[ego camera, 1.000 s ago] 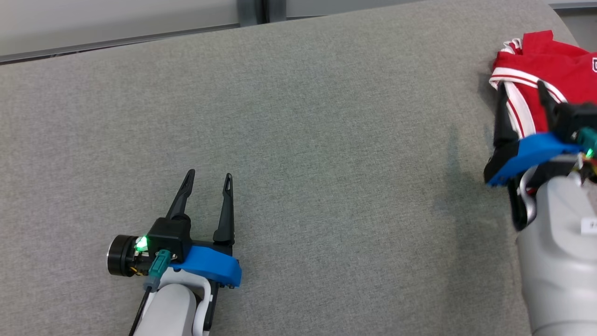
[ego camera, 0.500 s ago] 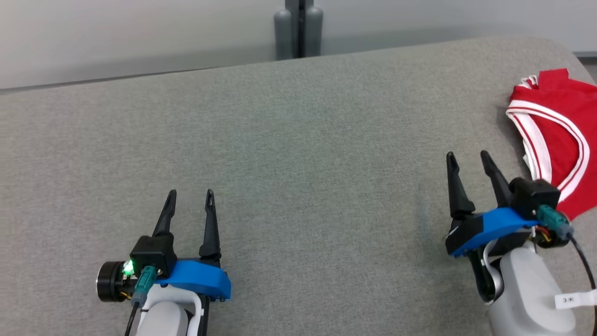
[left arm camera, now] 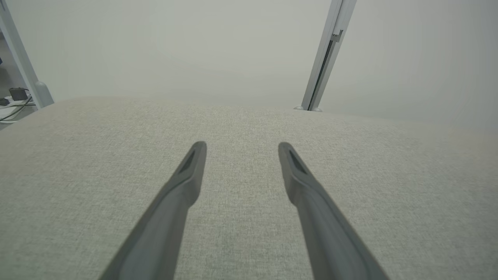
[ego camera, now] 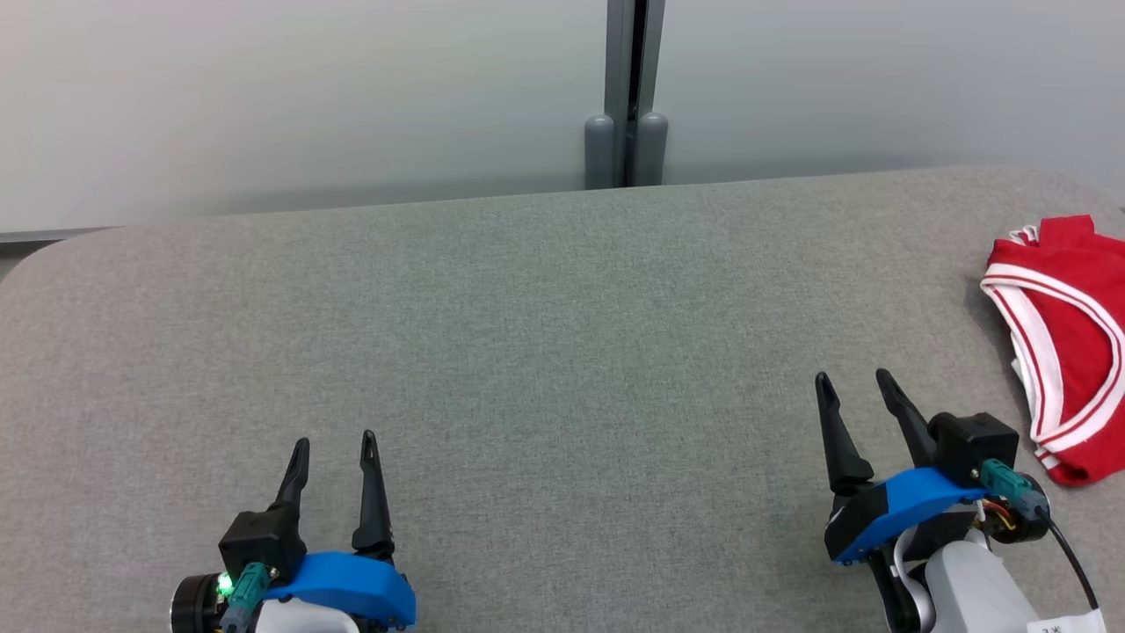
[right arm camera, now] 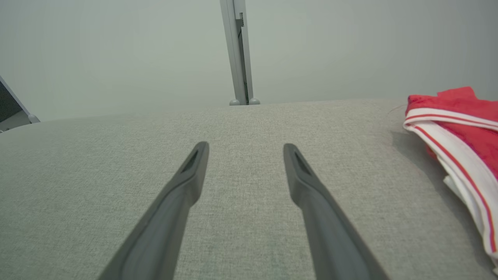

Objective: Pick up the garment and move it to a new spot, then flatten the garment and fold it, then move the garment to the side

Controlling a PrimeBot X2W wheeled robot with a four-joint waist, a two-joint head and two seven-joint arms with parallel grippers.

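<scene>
Lying rightward, the garment (ego camera: 1079,345) is cut off.

Soft, even light (faint shadows)

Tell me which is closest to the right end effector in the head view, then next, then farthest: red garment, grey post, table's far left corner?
1. red garment, lying just to the right of the right end effector.
2. grey post, behind the table's far edge, ahead and leftward.
3. table's far left corner, clear across the tabletop.
</scene>
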